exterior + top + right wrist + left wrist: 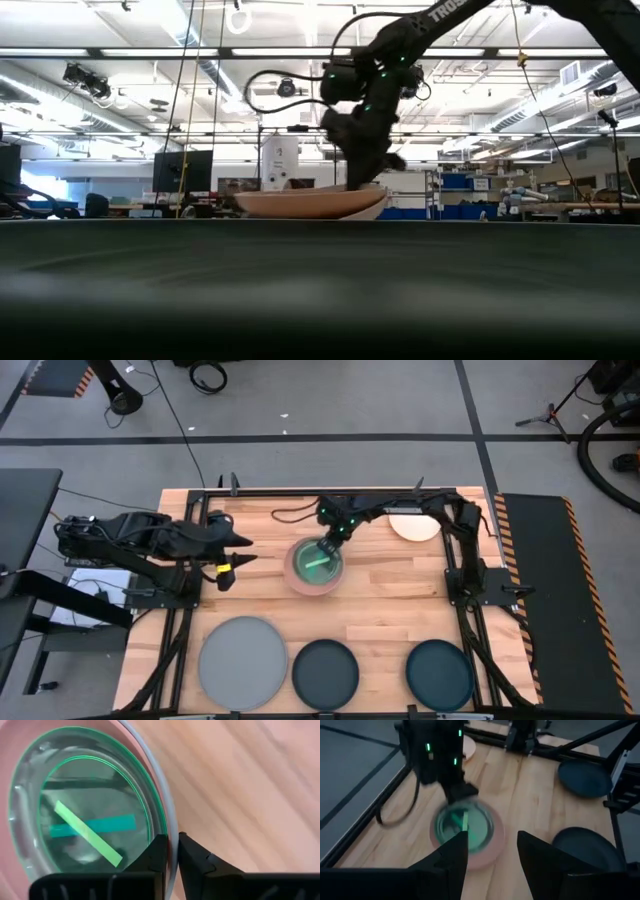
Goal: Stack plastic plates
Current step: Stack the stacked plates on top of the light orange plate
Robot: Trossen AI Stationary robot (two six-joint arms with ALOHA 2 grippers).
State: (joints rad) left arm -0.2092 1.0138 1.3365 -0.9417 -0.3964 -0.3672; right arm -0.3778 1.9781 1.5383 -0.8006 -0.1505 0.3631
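Fingers of our right gripper point(170, 857) pinch the stack's point(314, 566) rim at mid-table, right under it. Our left gripper point(236, 552) waits half-open just beside, holding nothing; 3 plates lie along the near edge.

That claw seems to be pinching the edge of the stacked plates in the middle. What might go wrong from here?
The right gripper pinches only the rim of the nested plates: a clear green-edged plate inside a pink plate.
1. Held by one edge, the stack may tilt or slip on lifting.
2. The fingers may hold only some rims, leaving a plate behind.
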